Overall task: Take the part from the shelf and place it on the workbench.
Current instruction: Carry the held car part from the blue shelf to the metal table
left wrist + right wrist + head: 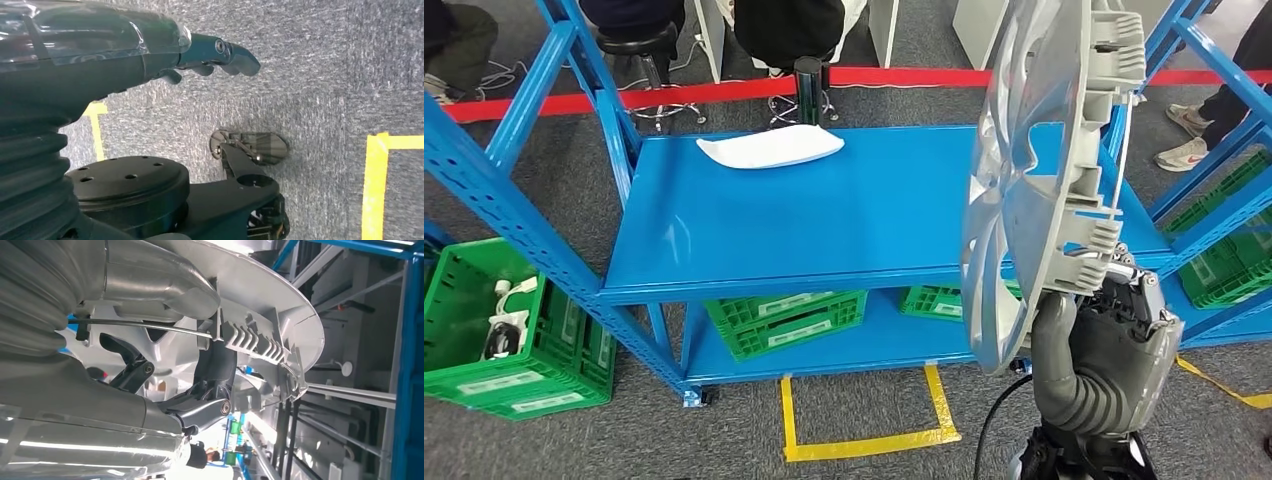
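Note:
My right hand (1114, 340) grips a large silver wheel cover (1034, 170) by its lower rim and holds it upright on edge, in front of the right end of the blue workbench top (824, 220). In the right wrist view my dark fingers (210, 375) hook around the ribbed inner rim of the wheel cover (270, 305). A flat white part (771, 147) lies at the far edge of the bench top. My left hand (150, 45) hangs over grey carpet and holds nothing, its fingers loosely extended.
Green crates sit on the lower shelf (786, 320), on the floor at left (514, 330) and in the rack at right (1234, 250). Red barrier tape (724, 92) runs behind the bench, with a stool (649, 60) and a person's shoes (1189, 150) beyond. Yellow tape (864, 440) marks the floor.

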{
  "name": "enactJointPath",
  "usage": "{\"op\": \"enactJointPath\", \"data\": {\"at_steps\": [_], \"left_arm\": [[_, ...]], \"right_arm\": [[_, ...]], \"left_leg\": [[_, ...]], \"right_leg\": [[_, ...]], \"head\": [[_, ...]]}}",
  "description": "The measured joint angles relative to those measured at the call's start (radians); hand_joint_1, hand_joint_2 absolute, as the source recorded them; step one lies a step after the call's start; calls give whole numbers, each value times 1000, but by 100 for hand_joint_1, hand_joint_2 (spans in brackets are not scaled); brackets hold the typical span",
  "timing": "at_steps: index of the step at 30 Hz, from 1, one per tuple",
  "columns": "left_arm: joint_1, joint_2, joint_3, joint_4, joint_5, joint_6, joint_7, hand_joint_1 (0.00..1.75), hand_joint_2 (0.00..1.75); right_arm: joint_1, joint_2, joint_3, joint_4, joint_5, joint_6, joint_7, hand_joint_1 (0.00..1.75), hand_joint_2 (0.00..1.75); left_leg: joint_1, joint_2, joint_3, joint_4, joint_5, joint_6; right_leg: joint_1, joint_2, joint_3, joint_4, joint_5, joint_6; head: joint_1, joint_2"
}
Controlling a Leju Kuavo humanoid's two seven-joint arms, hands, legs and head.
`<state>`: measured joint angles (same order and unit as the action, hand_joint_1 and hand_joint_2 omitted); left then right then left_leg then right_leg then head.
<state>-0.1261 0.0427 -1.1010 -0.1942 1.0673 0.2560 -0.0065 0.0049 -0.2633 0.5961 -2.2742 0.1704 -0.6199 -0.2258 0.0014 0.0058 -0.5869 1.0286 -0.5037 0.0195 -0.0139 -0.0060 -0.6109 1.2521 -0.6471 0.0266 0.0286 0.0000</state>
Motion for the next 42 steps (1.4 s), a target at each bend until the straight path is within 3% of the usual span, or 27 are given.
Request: {"op": "enactJointPath", "data": {"at_steps": [3,5,8,10,12,13,14,15,17,19,23,24,26,28,29,30,31,33,35,38,39,40,42], "left_arm": [[-1,-9,0,0,-2,3,-11,0,175],[-1,-17,0,-1,-4,5,-9,0,175],[0,-23,0,0,-7,6,1,0,175],[0,-24,0,0,-10,6,10,0,175],[0,-24,0,0,-12,5,18,0,175],[1,-24,0,0,-13,5,23,0,175],[1,-24,0,0,-13,5,27,0,175],[1,-23,0,1,-14,5,30,0,175],[0,-23,0,1,-14,5,33,0,175],[-2,-23,0,0,-14,5,34,0,175],[-2,-21,0,1,-14,5,36,0,175],[-2,-20,0,1,-14,4,38,0,175],[-3,-18,0,1,-14,2,41,0,175],[-3,-17,0,1,-14,0,44,0,175],[-2,-16,0,1,-14,-1,46,0,175],[-2,-16,0,1,-14,-1,48,0,175],[-2,-15,0,1,-15,-1,50,0,175],[-2,-15,0,1,-19,-2,49,0,175],[-2,-15,0,0,-29,-1,46,0,175],[-1,-13,0,1,-45,0,46,0,175],[-1,-12,0,1,-48,1,46,0,175],[-1,-10,0,1,-51,2,45,0,175],[-1,-8,-1,1,-53,3,44,0,175]], "right_arm": [[-14,-6,-6,-3,-10,0,15,175,175],[-18,-10,-14,-6,-18,0,22,175,175],[-20,-12,-25,-8,-28,-3,24,175,175],[-20,-13,-30,-8,-31,-6,23,175,175],[-15,-13,-32,-8,-32,-10,22,175,175],[-11,-13,-32,-8,-33,-11,22,175,175],[-8,-13,-32,-8,-33,-13,22,175,175],[-6,-13,-32,-8,-33,-14,21,175,175],[-4,-13,-32,-8,-33,-16,21,175,175],[-3,-13,-32,-8,-33,-17,20,175,175],[-2,-12,-33,-11,-30,-22,19,175,175],[-1,-12,-33,-12,-27,-23,19,175,175],[0,-12,-32,-12,-21,-26,18,175,175],[3,-12,-31,-11,-16,-27,16,175,175],[5,-12,-31,-11,-14,-27,16,175,175],[7,-12,-31,-11,-14,-27,16,175,175],[8,-12,-31,-11,-13,-28,15,175,175],[8,-12,-31,-12,-12,-32,13,175,175],[12,-12,-32,-17,-7,-38,10,175,175],[32,-14,-39,-32,-4,-46,5,175,175],[40,-14,-43,-37,-5,-46,2,175,175],[49,-14,-48,-42,-9,-47,-1,175,175],[66,-14,-56,-50,-18,-47,-9,175,175]], "left_leg": [[-10,0,-9,0,14,-3],[-8,1,-16,-1,25,-13],[-4,1,-29,2,26,-31],[-2,-4,-54,59,-33,-40],[4,-8,-90,174,-112,-51],[7,-8,-99,222,-131,-57],[10,-7,-96,243,-131,-62],[12,-7,-75,226,-113,-66],[18,-4,5,111,-71,-73],[18,-4,62,20,-56,-66],[14,-5,52,4,-45,-30],[15,-5,44,3,-38,-20],[16,-4,25,2,-22,-6],[15,-4,4,3,-6,-2],[14,-4,-6,3,2,-2],[13,-4,-17,3,10,-3],[12,-5,-26,3,17,-5],[10,-5,-38,4,31,-10],[8,-5,-45,3,46,-21],[9,-4,-54,0,62,-41],[8,-4,-62,13,44,-45],[7,-5,-73,44,7,-49],[8,-5,-105,158,-92,-53]], "right_leg": [[15,4,121,-207,76,-37],[23,6,150,-269,84,-49],[22,1,148,-298,110,-51],[15,-4,139,-316,132,-52],[15,-7,120,-313,144,-53],[14,-9,110,-307,148,-51],[14,-11,100,-300,150,-49],[12,-12,88,-290,152,-48],[8,-11,65,-266,152,-42],[7,-9,47,-243,150,-30],[6,-4,29,-226,151,-2],[5,-3,20,-209,129,4],[4,0,-8,-119,46,14],[3,0,-33,0,-25,18],[4,0,-31,30,-32,17],[4,0,-15,26,-18,15],[4,1,18,-16,10,11],[7,3,111,-161,61,-3],[12,5,172,-269,74,-14],[14,2,173,-301,83,-24],[12,-1,167,-306,92,-30],[10,-4,158,-309,103,-36],[9,-7,134,-307,121,-43]], "head": [[0,0],[-2,0],[3,0],[-6,0],[-20,0],[-23,0],[-25,0],[-27,0],[-31,0],[-35,0],[-33,0],[-30,0],[-19,0],[-9,0],[-5,0],[-2,0],[2,0],[7,0],[9,0],[10,0],[9,0],[4,0],[-10,0]]}}
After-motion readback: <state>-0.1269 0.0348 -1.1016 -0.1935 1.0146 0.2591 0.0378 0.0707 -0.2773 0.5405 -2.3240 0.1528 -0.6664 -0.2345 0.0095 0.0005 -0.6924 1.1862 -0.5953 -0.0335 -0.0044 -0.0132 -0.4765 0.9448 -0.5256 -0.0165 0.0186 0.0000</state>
